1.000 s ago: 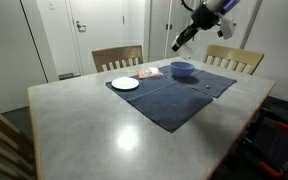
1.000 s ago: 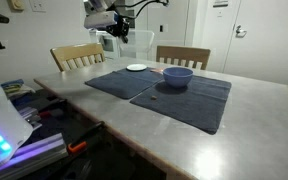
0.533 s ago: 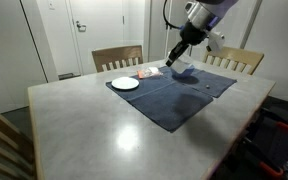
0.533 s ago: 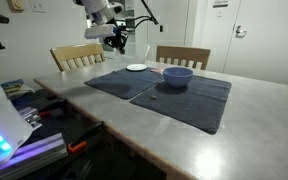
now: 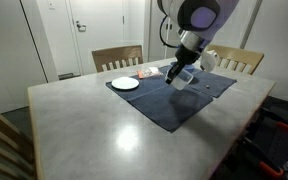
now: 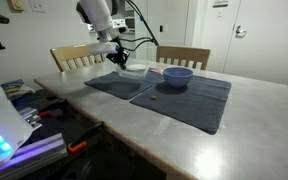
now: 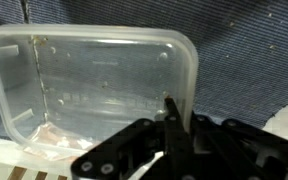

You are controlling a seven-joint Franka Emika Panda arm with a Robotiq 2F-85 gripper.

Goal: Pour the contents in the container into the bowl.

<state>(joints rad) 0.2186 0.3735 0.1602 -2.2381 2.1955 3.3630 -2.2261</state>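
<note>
Tub position: the clear tub (image 7: 94, 85) hangs from the pincer above the dark blue cloth (image 7: 249, 50), open side up, near the far edge of the tabletop (image 5: 84, 120).
Tub long axis: it runs side to side across the wrist view. One short wall faces the pincer (image 7: 170, 118).
Tub contents: only specks; the pale pinkish packet seen through it lies on the table.
Bowl: the blue bowl (image 6: 177, 76) stands upright on the cloth, near the tub but apart from it. Its inside cannot be seen.
Plate: a white plate (image 5: 125, 83) lies flat on the cloth, just behind the tub.
Pincer: it is low over the tub's right short wall, close to a rounded corner. The fingers look drawn narrow at the rim, and they grip the wall.
Edges: two chair backs (image 5: 117, 58) stand just behind the far edge.
Open room: a wide stretch of bare tabletop lies in front of the cloth.
</note>
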